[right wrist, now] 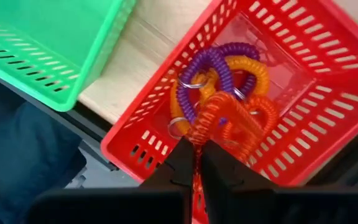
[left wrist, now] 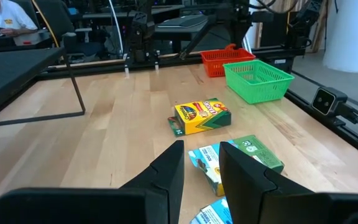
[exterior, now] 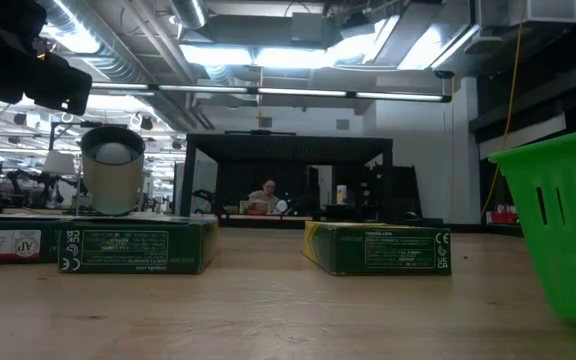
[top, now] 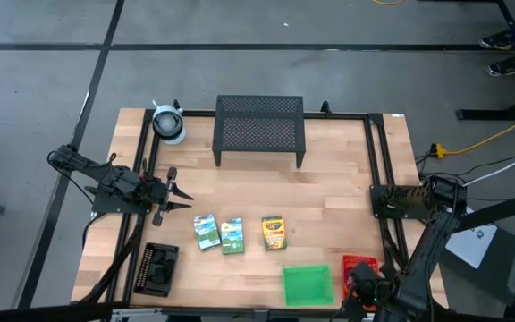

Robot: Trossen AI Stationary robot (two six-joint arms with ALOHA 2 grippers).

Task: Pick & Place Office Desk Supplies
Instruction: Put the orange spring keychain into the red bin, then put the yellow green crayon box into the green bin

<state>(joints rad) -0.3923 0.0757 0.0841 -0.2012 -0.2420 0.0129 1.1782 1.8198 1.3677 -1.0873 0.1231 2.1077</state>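
Note:
My right gripper point(right wrist: 194, 167) hangs over the red tray point(right wrist: 303, 43) at the table's near right corner, shut on an orange coiled loop point(right wrist: 229, 124). Purple point(right wrist: 207, 65) and further orange loops point(right wrist: 253, 68) lie in that tray. The green tray point(top: 308, 284) stands just left of it. Two green-white boxes point(top: 206, 231) point(top: 232, 235) and the yellow-green crayon box point(top: 274, 233) lie flat mid-table. A black tray point(top: 159, 268) sits near left. My left gripper point(left wrist: 201, 168) waits open at the left edge, pointing toward the boxes. My right gripper pinches a strand of the orange loop's coil point(right wrist: 195, 146) between its two fingers, coming from above and pointing down. The loop hangs below the fingers, and its lower part point(right wrist: 238, 134) rests on the other loops inside the red tray.
A large black mesh stand point(top: 259, 130) occupies the far middle of the table, and a round whitish lamp point(top: 168, 123) stands at the far left. Black rails point(top: 378, 170) run along the table's sides. Bare wood lies between the stand and the boxes.

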